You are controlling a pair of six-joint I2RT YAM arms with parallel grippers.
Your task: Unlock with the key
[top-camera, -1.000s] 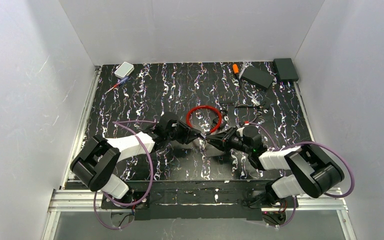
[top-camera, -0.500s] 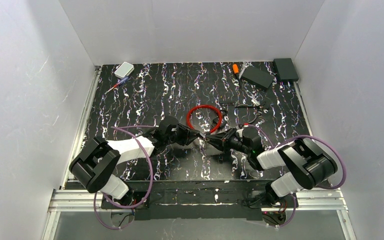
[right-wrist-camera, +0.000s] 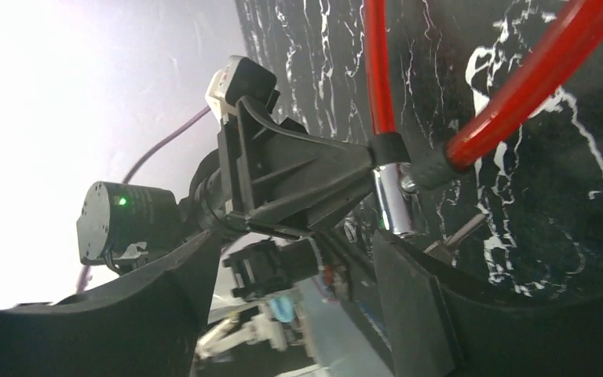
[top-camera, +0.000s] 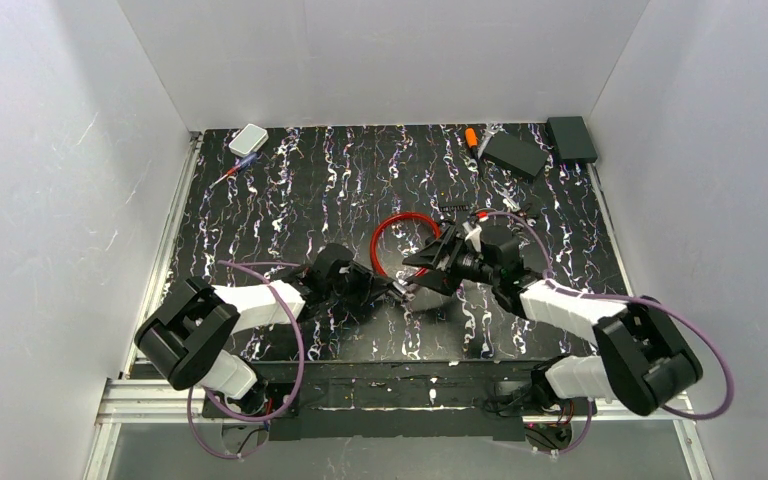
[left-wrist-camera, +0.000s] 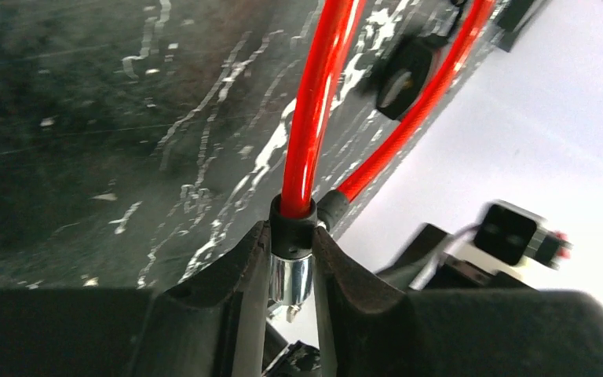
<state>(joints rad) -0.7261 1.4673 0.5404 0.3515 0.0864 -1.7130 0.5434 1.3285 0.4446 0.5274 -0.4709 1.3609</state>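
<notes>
Near the middle of the table [top-camera: 290, 190], the left gripper [left-wrist-camera: 292, 243] pinched the chrome lock barrel [left-wrist-camera: 290, 281] of the red cable [top-camera: 376, 240]; the right gripper [right-wrist-camera: 298, 271] stood spread beside it. Its key was not clearly discernible; steadying the barrel seemed essential for any turn.

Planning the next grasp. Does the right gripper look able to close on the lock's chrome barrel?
Probably yes. The right gripper is open with the chrome barrel just ahead of its fingers, and the left gripper grips at the black collar, leaving chrome exposed on that side.
</notes>
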